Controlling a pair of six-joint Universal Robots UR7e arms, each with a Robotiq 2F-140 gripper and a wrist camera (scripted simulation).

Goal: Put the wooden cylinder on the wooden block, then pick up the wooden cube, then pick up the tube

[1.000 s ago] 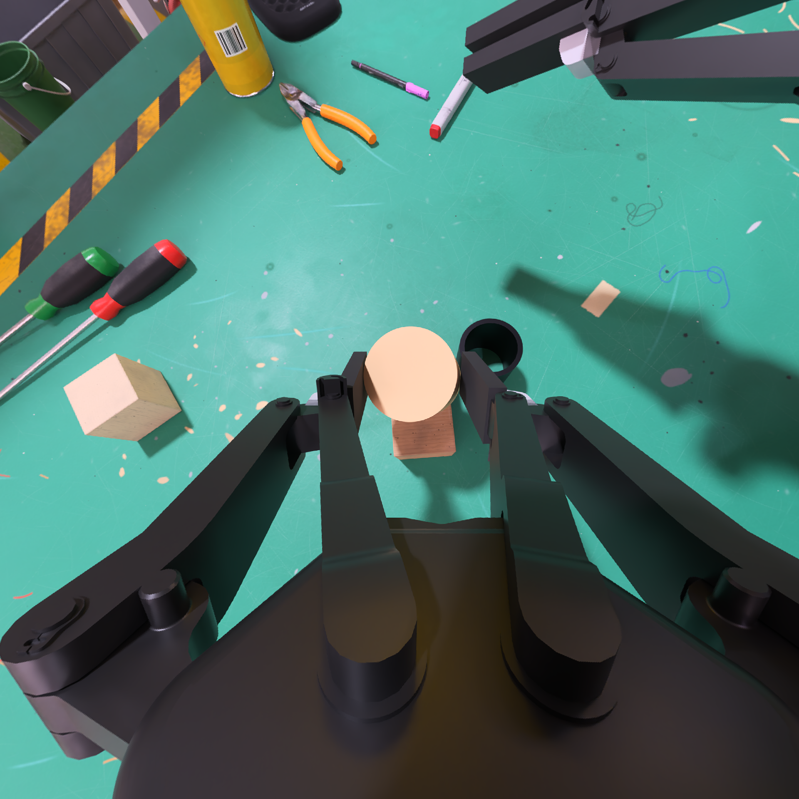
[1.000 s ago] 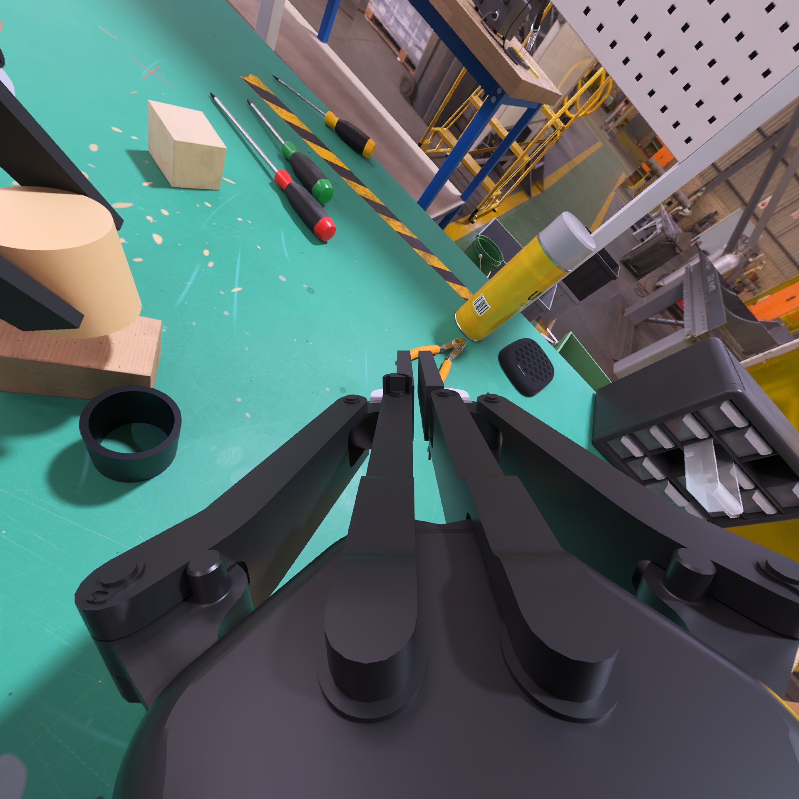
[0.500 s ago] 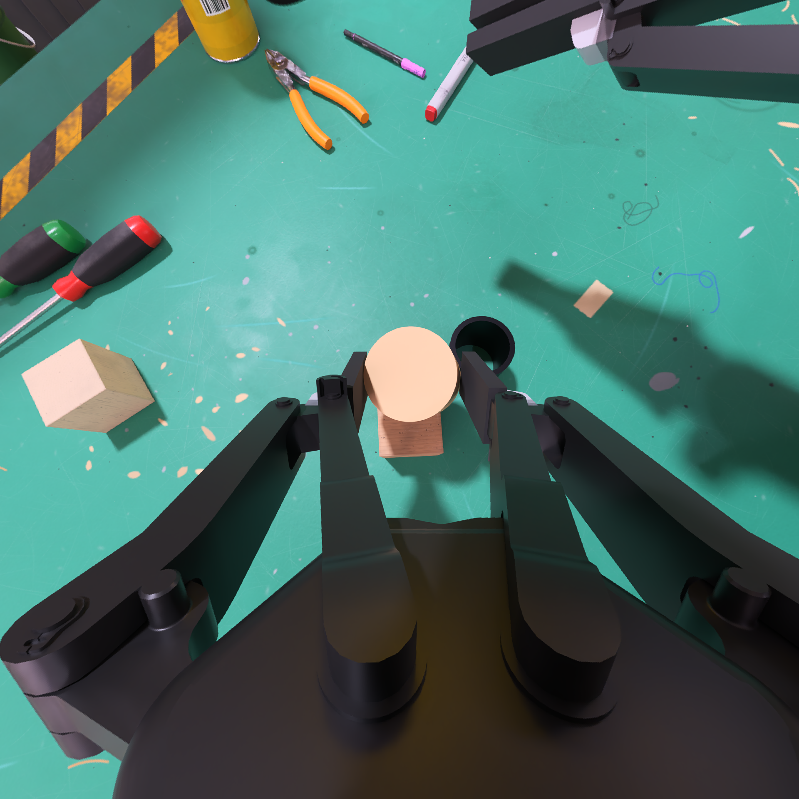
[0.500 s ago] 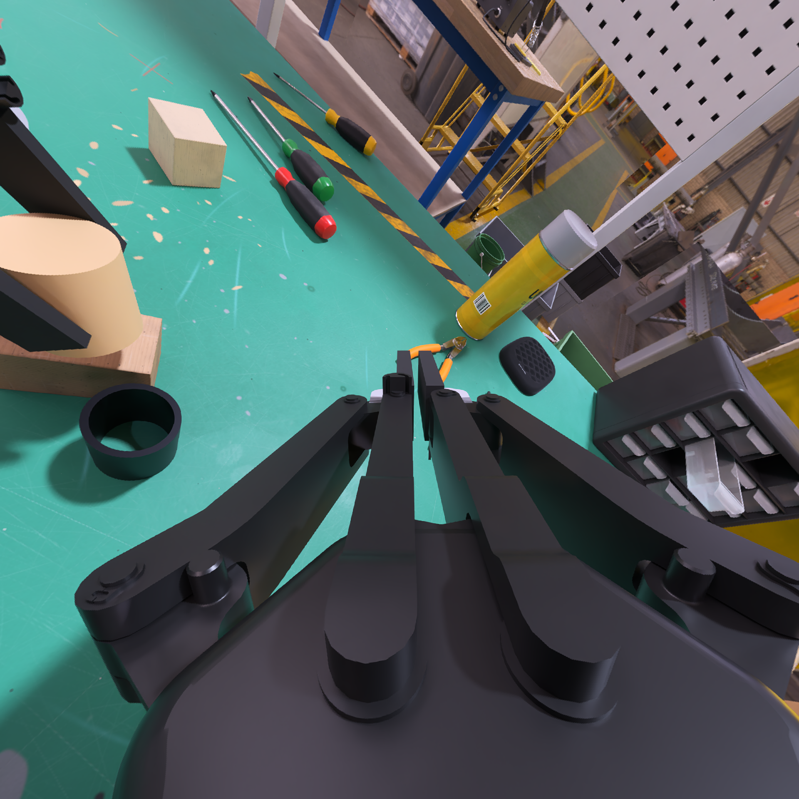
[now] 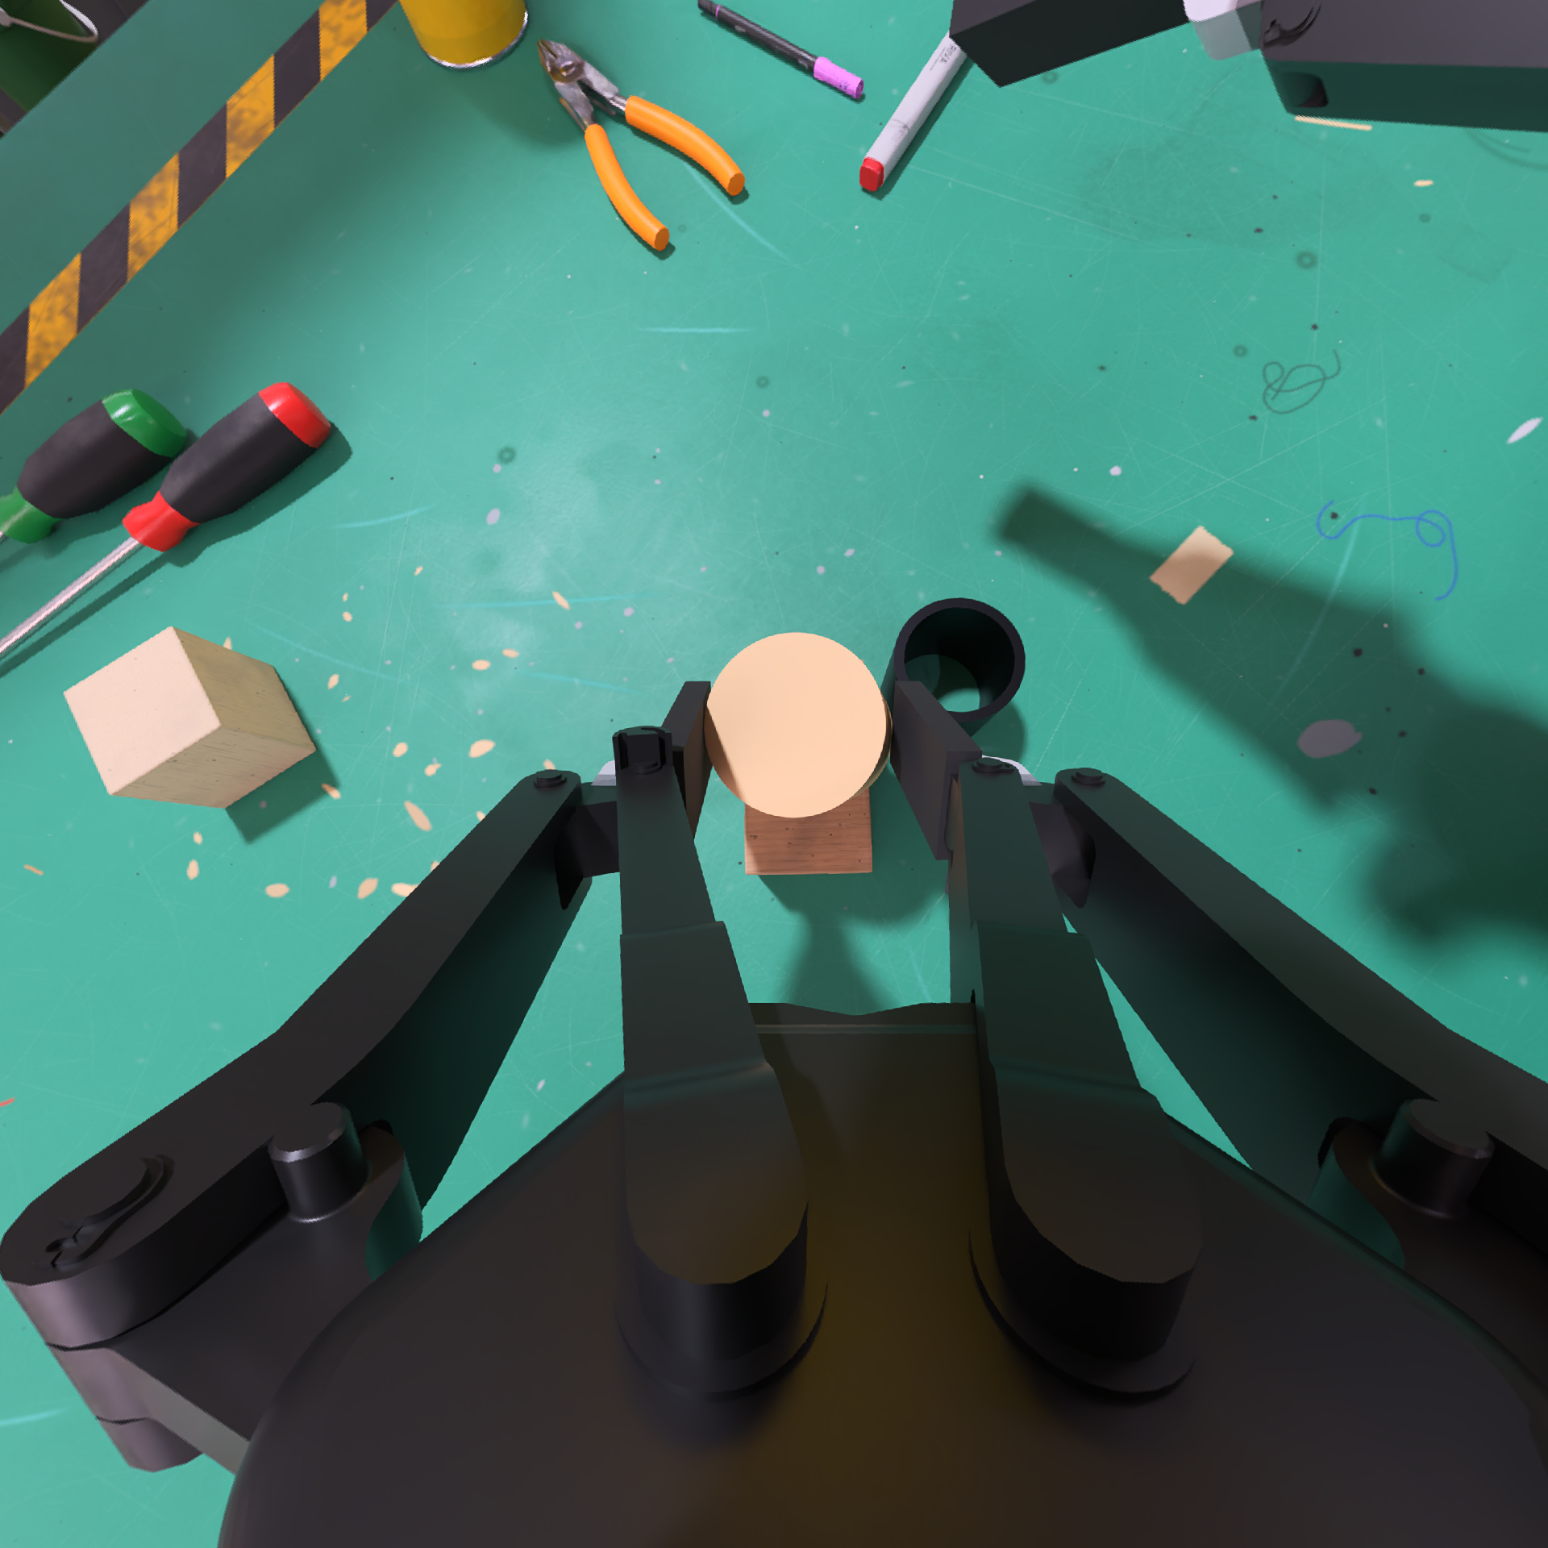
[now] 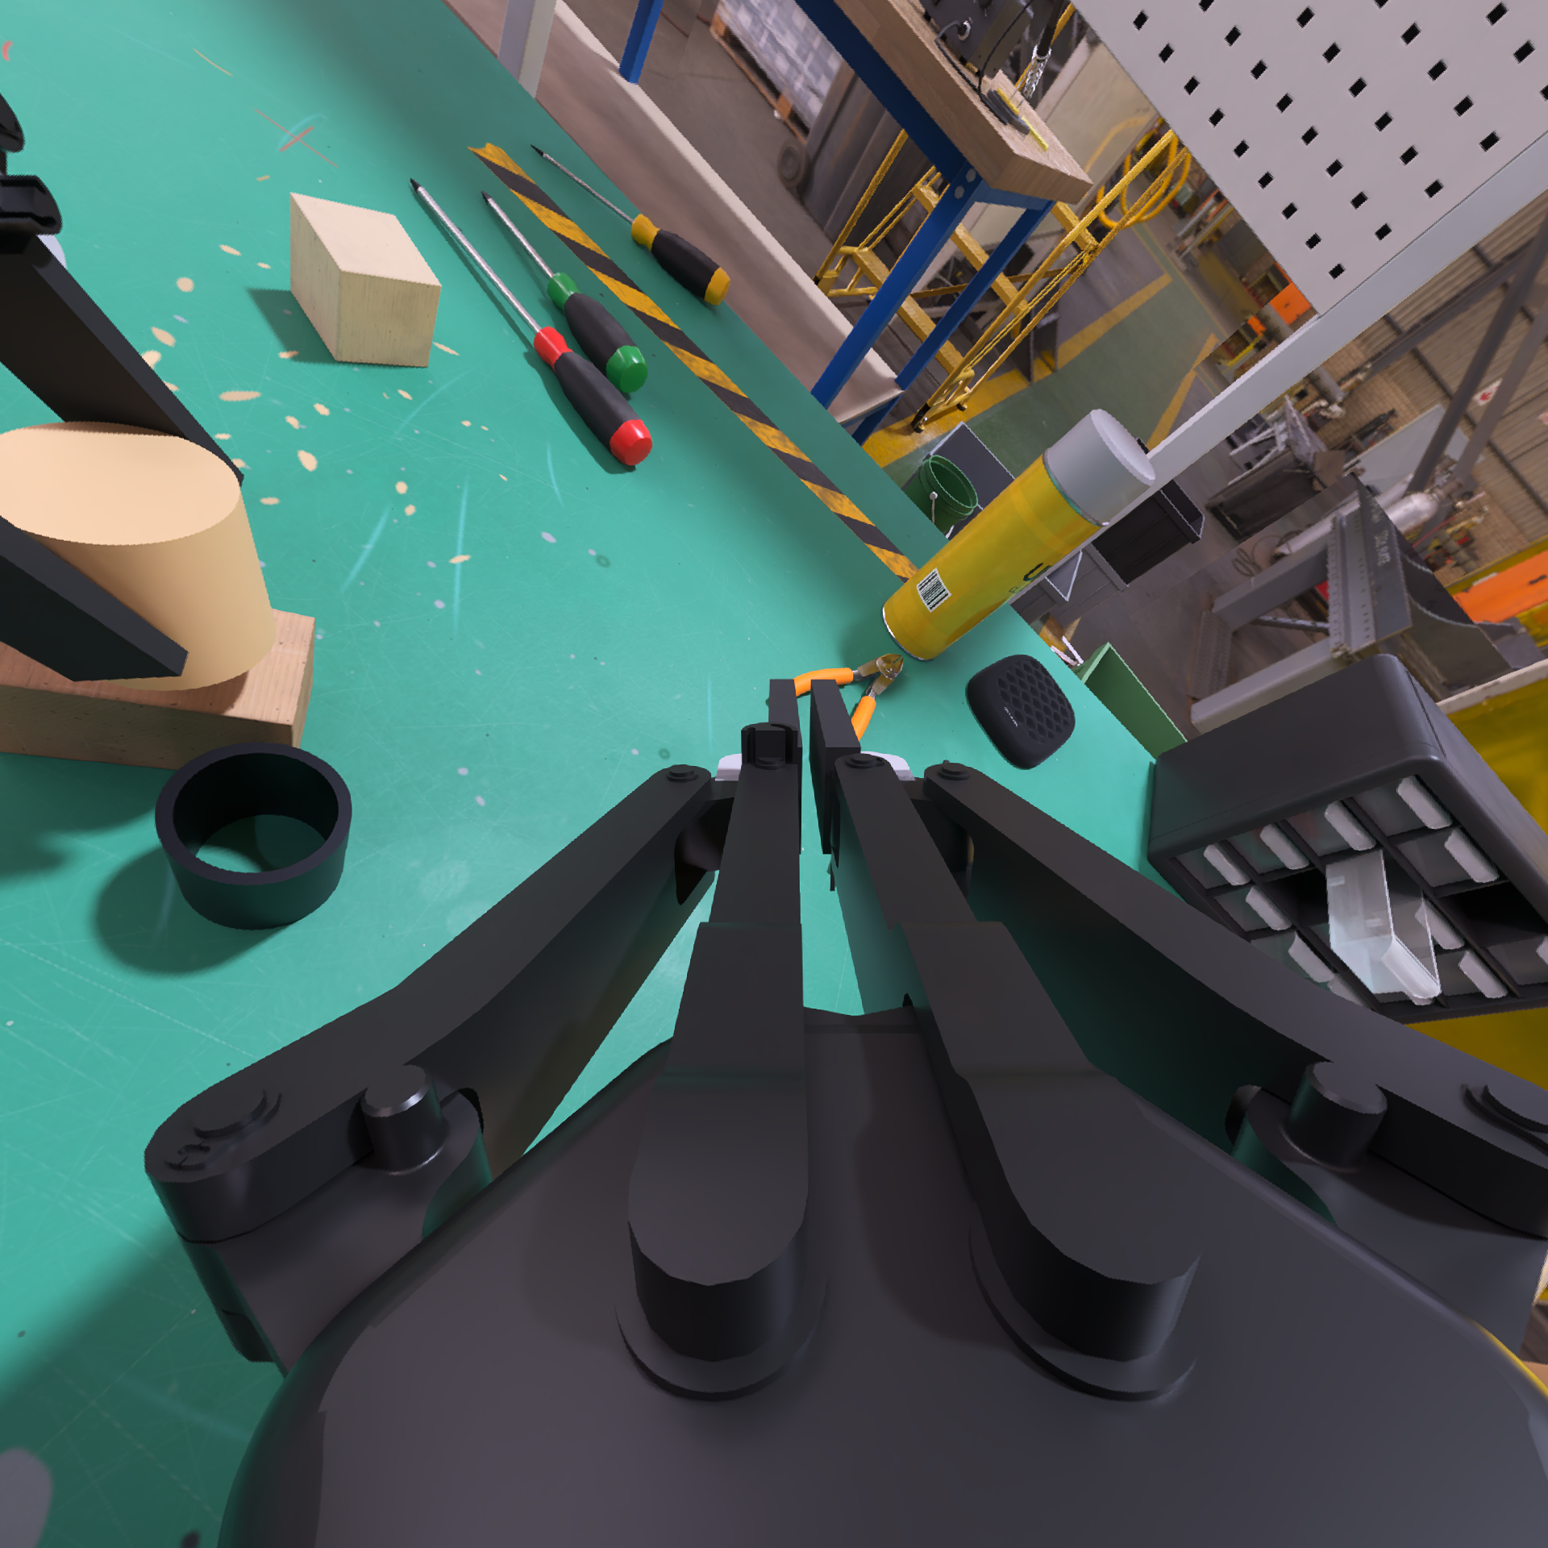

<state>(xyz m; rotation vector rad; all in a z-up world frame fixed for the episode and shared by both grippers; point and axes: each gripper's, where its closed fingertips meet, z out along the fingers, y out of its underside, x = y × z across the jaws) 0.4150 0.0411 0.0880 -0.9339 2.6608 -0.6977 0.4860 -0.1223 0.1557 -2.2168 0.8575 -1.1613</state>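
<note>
My left gripper [image 5: 796, 722] is shut on the wooden cylinder [image 5: 796, 720] and holds it upright. In the right wrist view the cylinder [image 6: 142, 544] rests with its base on the wooden block [image 6: 167, 720], between the left gripper's fingers [image 6: 84, 624]. The block [image 5: 808, 842] shows just below the cylinder in the left wrist view. The black tube [image 5: 1009, 662] stands on the mat right beside the block; it also shows in the right wrist view [image 6: 251, 888]. The wooden cube [image 5: 184, 720] lies to the left, also seen in the right wrist view [image 6: 364, 281]. My right gripper [image 6: 802, 695] is shut and empty above the mat.
Two screwdrivers [image 5: 226, 461] lie beyond the cube near the striped table edge [image 5: 167, 184]. Orange pliers [image 5: 653, 142], two markers [image 5: 905, 117] and a yellow can [image 6: 1005, 544] lie farther off. A black drawer box [image 6: 1357, 854] stands at the right.
My left gripper has come down with the cylinder until its base meets the block. The right gripper has stayed still and shut.
</note>
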